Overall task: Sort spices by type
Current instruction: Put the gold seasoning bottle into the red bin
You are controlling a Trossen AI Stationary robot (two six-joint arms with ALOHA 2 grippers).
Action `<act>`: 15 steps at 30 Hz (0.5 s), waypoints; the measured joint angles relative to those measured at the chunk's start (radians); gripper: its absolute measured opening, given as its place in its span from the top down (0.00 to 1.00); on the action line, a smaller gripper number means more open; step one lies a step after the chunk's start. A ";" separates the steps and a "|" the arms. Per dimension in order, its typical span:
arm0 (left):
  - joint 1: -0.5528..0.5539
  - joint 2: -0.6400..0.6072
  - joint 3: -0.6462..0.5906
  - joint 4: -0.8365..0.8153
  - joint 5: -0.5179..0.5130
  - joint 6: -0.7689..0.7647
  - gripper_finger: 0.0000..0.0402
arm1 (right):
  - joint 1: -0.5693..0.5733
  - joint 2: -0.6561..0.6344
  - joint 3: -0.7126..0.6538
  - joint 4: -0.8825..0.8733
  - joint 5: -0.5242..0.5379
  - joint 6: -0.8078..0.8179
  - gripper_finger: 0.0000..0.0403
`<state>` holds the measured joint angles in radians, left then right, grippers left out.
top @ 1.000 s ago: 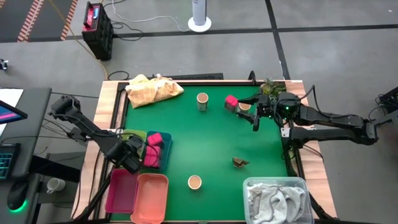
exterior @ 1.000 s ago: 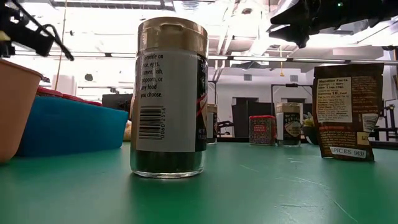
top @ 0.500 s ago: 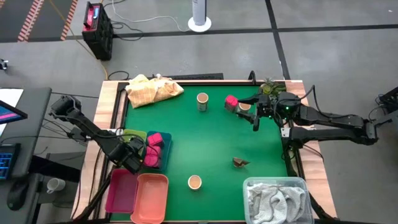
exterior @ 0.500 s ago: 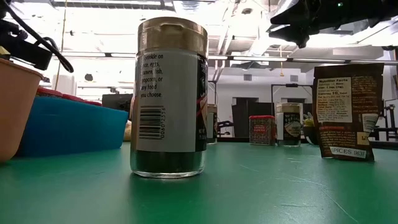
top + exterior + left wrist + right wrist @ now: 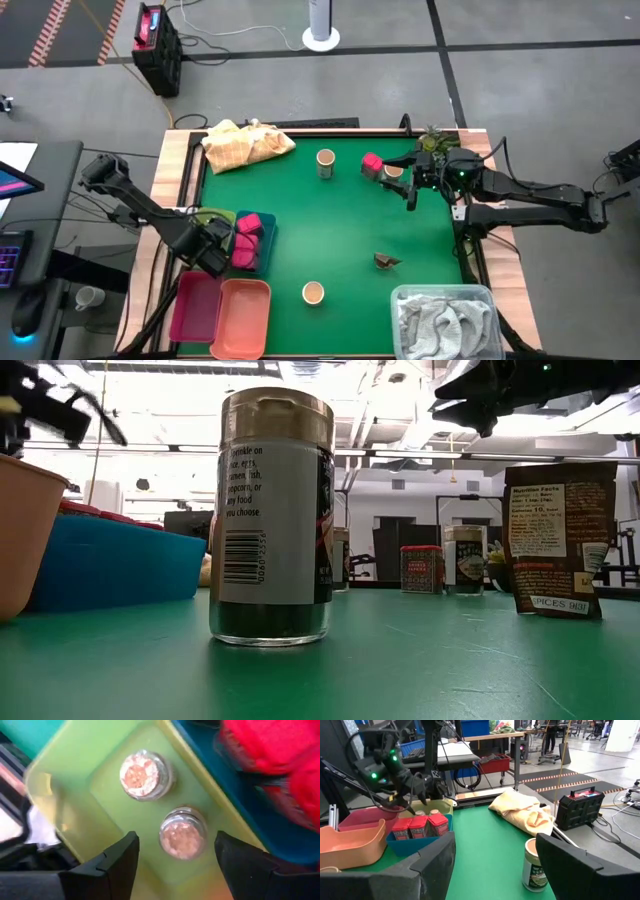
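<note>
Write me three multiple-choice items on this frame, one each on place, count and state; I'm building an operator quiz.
1. The left pincer is over the: A green tray B towel C cloth
2. Jars in that tray: A one B two C four
3. The left pincer is: A open, empty B shut on a jar C shut, empty
A: its wrist view looks into the tray. B: two jar tops show there. A: fingers apart, gripping nothing. The right pincer hangs open at the table's far right.
</note>
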<state>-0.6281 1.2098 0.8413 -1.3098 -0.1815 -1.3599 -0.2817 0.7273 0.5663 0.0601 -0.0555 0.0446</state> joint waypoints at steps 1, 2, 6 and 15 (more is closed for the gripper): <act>0.005 0.000 0.024 -0.016 0.000 0.013 0.38 | 0.000 0.000 0.000 0.000 0.000 0.000 0.25; 0.012 0.000 0.047 -0.035 0.000 0.022 0.38 | 0.000 0.000 0.000 0.000 0.000 0.000 0.25; 0.048 0.000 0.140 -0.081 -0.033 0.046 0.38 | 0.000 0.000 0.000 0.000 0.000 0.000 0.25; 0.138 0.002 0.216 0.197 -0.132 0.205 0.38 | 0.000 0.000 0.000 0.000 0.000 0.000 0.25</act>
<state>-0.4897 1.2118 1.0572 -1.1126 -0.3134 -1.1551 -0.2818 0.7272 0.5663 0.0601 -0.0555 0.0444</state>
